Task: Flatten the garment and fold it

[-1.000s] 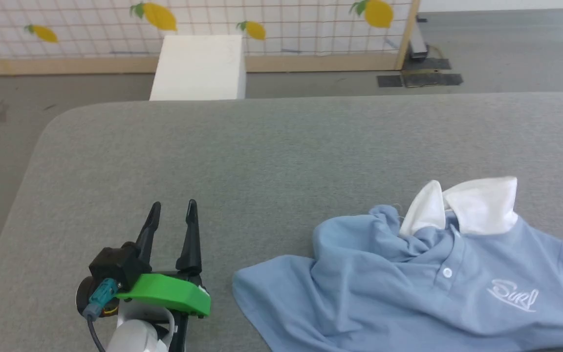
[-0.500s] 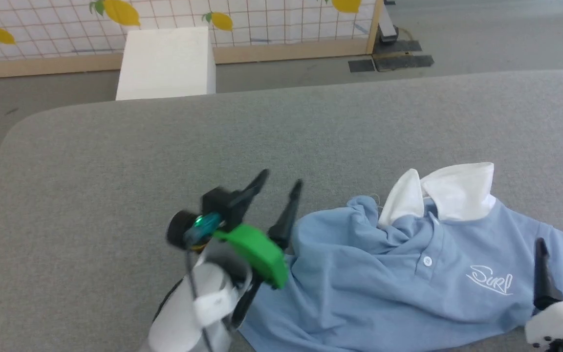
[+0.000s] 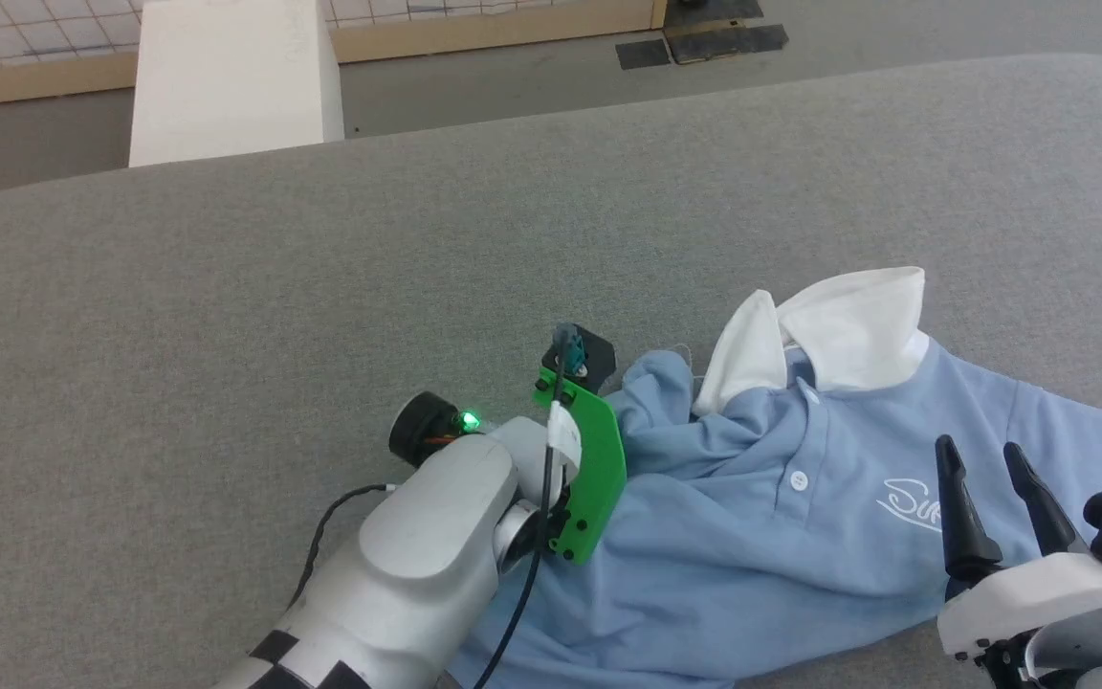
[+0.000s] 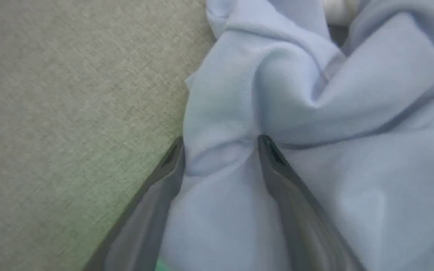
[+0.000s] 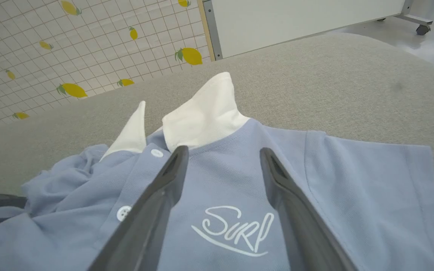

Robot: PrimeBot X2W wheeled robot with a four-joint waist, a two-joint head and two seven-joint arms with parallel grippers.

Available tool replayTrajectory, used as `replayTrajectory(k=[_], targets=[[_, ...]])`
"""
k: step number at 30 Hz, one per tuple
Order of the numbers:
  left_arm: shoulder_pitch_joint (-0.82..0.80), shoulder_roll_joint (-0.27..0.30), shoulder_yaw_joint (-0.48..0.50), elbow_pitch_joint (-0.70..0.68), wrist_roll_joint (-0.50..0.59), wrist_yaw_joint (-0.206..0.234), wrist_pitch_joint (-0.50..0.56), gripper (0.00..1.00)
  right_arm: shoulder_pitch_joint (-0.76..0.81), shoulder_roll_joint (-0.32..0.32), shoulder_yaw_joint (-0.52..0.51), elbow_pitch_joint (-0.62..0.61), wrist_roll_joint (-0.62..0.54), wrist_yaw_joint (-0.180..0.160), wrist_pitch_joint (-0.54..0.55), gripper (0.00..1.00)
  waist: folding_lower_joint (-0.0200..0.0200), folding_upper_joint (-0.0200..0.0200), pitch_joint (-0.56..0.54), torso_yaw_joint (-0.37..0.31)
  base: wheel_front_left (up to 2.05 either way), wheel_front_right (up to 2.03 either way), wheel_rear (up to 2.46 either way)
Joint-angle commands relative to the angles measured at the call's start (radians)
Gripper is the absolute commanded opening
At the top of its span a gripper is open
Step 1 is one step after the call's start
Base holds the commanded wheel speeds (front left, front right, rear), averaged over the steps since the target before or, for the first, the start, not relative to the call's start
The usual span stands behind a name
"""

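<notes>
The garment (image 3: 752,536) is a light blue polo with a white collar (image 3: 848,316), lying rumpled on the grey padded surface (image 3: 321,268). Its left side is bunched into folds. My left arm, with its green bracket (image 3: 594,469), points down into that bunch. In the left wrist view my left gripper (image 4: 220,142) is open, its fingers straddling a raised fold of the garment (image 4: 315,94). My right gripper (image 3: 978,448) is open at the lower right, above the chest. In the right wrist view the right gripper (image 5: 223,151) frames the white script logo (image 5: 234,229).
A white box (image 3: 226,77) stands on the floor beyond the surface's far edge. A lemon-patterned grid panel (image 5: 70,56) and a white board on wheels (image 5: 296,19) stand behind. Bare grey surface stretches left of and beyond the garment.
The head camera has tilted down. My left arm has swung right and turned down onto the garment's bunched edge. My right gripper has come into view over the chest.
</notes>
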Motion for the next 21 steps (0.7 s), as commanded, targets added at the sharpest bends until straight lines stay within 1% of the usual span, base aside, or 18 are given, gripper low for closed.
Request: replayTrajectory(k=[1, 2, 3, 4, 6, 10, 14, 18, 21], targets=[[-0.007, 0.002, -0.02, 0.016, -0.026, -0.003, 0.054, 0.62, -0.02, 0.0, 0.007, 0.002, 0.008, -0.001, -0.007, 1.0, 0.0, -0.0001, 0.007, -0.007, 0.0, 0.0, 0.0], [-0.005, 0.002, -0.028, 0.022, -0.043, -0.003, 0.093, 0.27, -0.022, 0.0, 0.01, 0.002, 0.01, -0.001, -0.009, 1.0, 0.0, -0.0001, 0.007, -0.007, 0.0, 0.0, 0.0], [-0.004, 0.002, -0.03, 0.021, -0.054, -0.003, 0.107, 0.0, -0.024, 0.0, 0.011, 0.002, 0.013, -0.001, -0.01, 1.0, 0.0, -0.0001, 0.007, -0.005, 0.0, 0.0, 0.0], [-0.006, 0.002, -0.03, 0.014, -0.059, -0.002, 0.1, 0.0, -0.025, 0.0, 0.01, 0.003, 0.014, -0.001, -0.012, 1.0, 0.0, -0.0001, 0.007, 0.002, 0.0, 0.0, 0.0], [-0.01, 0.009, -0.012, -0.003, -0.047, 0.018, 0.023, 0.0, -0.025, 0.0, 0.011, 0.003, 0.018, -0.001, -0.014, 1.0, 0.0, -0.0001, 0.005, 0.015, 0.0, 0.0, 0.0], [0.01, 0.037, 0.088, -0.052, -0.043, 0.101, -0.235, 0.0, -0.024, 0.0, 0.008, 0.002, 0.017, -0.001, -0.015, 1.0, 0.0, -0.0001, -0.01, 0.05, 0.0, 0.0, 0.0], [0.063, 0.088, 0.182, -0.098, -0.058, 0.17, -0.405, 0.0, -0.018, 0.0, 0.0, -0.005, 0.009, -0.001, -0.012, 1.0, 0.0, -0.0001, -0.036, 0.099, 0.0, 0.0, 0.0], [0.159, 0.16, 0.271, -0.172, -0.086, 0.236, -0.506, 0.0, -0.004, 0.0, -0.001, -0.021, 0.001, -0.001, -0.002, 1.0, 0.0, -0.0001, -0.066, 0.151, 0.0, 0.0, 0.0], [0.26, 0.214, 0.324, -0.246, -0.109, 0.286, -0.541, 0.0, 0.008, 0.0, -0.006, -0.033, -0.005, -0.001, 0.01, 1.0, 0.0, -0.0001, -0.085, 0.188, 0.0, 0.0, 0.0]])
